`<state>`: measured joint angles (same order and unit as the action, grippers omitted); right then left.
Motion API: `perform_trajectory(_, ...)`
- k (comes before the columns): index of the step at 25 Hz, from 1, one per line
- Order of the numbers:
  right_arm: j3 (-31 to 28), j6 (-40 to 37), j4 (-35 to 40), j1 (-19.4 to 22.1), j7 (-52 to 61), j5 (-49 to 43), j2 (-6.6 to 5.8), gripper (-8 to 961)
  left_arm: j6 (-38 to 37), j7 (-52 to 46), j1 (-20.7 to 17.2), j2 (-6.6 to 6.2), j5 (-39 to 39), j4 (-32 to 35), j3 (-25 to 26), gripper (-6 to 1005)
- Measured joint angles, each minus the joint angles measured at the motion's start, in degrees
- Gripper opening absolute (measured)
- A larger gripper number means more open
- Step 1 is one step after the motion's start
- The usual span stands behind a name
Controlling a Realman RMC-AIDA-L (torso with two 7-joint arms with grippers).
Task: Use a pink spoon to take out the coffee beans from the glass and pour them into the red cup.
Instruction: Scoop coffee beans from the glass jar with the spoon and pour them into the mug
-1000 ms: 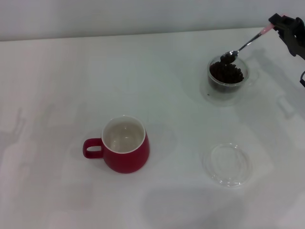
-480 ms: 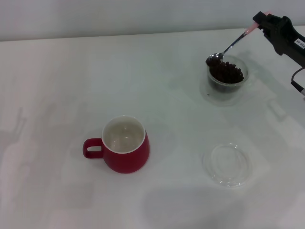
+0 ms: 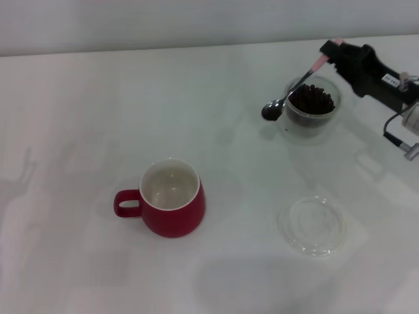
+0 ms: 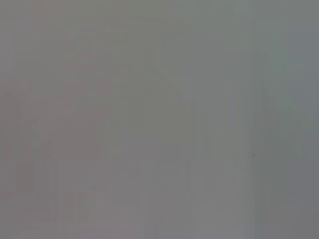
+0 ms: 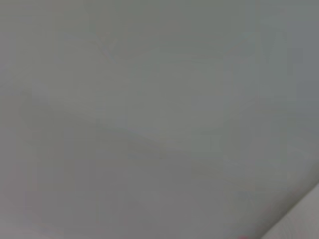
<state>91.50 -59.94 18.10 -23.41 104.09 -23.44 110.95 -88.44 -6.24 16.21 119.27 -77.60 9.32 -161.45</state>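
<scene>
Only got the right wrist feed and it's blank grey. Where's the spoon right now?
Observer: Head view shows the right pincer shut on the pink spoon at its pink handle end, above the far rim of the glass.
Operator: Bowl in or out of the glass?
Observer: Out. It hangs just outside the rim, on the side toward the red cup. The bowl looks dark, so it is likely loaded.
Operator: Cup ready?
Observer: Upright, with no coffee beans visible in its white inside. It stands well off to the robot's left of the glass, which holds the coffee beans. The left arm shows in no view.
</scene>
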Motion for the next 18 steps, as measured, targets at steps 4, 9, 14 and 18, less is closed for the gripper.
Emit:
perform_trajectory(4,0.0,-0.1,1.2,-0.1,2.8,-3.7,0.25,215,0.0,0.0,0.0,0.00,0.0,0.0,0.0,850)
perform_trajectory(9,0.0,-0.4,3.1,-0.2,5.7,-7.7,0.77,217,0.1,0.0,0.0,0.00,0.0,0.0,0.0,850)
perform_trajectory(14,0.0,-0.5,4.8,-0.9,8.2,-12.3,1.34,220,0.3,-0.1,-0.1,0.00,0.0,0.0,0.0,850)
perform_trajectory(18,0.2,-0.5,5.8,-1.5,9.1,-14.7,2.08,222,0.4,-0.3,-0.2,0.00,0.0,0.0,0.0,850)
